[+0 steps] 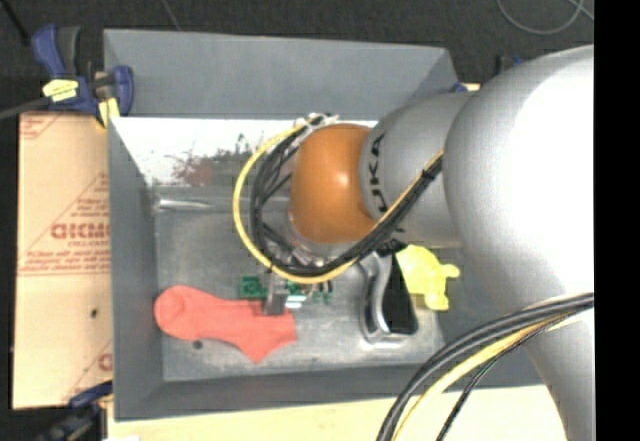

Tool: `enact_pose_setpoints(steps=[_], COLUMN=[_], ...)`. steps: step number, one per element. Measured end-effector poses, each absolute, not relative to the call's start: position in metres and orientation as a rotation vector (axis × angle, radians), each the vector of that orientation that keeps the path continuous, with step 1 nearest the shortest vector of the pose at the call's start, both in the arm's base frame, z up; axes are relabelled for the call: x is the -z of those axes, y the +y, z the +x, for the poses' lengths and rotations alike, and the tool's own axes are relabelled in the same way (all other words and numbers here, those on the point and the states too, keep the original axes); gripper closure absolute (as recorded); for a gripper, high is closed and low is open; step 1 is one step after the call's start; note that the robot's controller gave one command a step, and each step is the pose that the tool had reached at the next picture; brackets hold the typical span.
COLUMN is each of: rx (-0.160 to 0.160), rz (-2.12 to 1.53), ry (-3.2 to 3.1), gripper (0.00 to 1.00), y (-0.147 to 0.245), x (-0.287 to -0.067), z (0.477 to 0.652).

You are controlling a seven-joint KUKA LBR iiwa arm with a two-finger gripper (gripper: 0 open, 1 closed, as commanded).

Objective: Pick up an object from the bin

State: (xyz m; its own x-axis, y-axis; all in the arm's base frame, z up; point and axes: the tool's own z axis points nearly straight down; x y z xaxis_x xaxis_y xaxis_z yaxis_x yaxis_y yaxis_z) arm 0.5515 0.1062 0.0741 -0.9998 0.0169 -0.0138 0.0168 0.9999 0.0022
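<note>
Camera view: the gripper [272,299] sits low in the bin [135,259], under the arm's orange cover [328,184]. It is at the right end of a pink sock [215,321], which lies flat along the front-left of the floor. A small green thing [250,286] lies just beside the gripper, at the sock's upper edge. You cannot tell whether the two touch. You also cannot tell how far the gripper is open, or whether anything is caught in it, because the cover and the looped cables [245,199] hide most of it.

Risks, as judged from this position:
- The sock is limp cloth. A pinch on only its edge may slide out on the lift, so watch for it sagging free.
- The green thing is close enough to be caught along with the cloth, or knocked aside. Either would give you a double pick or a weak hold.
- The gripper is close to the metal floor, so a further descent may press it against the floor.
- A black-and-silver thing [385,307] and a yellow toy [428,276] lie to the right, apart from the gripper. Little risk there.
</note>
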Motion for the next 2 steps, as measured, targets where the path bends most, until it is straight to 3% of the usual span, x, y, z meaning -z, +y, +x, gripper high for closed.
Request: enact_pose_setpoints(steps=[1, 2], rx=[0.002, 0.001], rz=[-0.55, -0.551], ry=[3.068, 3.074], gripper=[1.0, 1.0], y=[0.1007, 0.1009], x=[-0.1934, -0.1904], z=[0.5762, 0.5747])
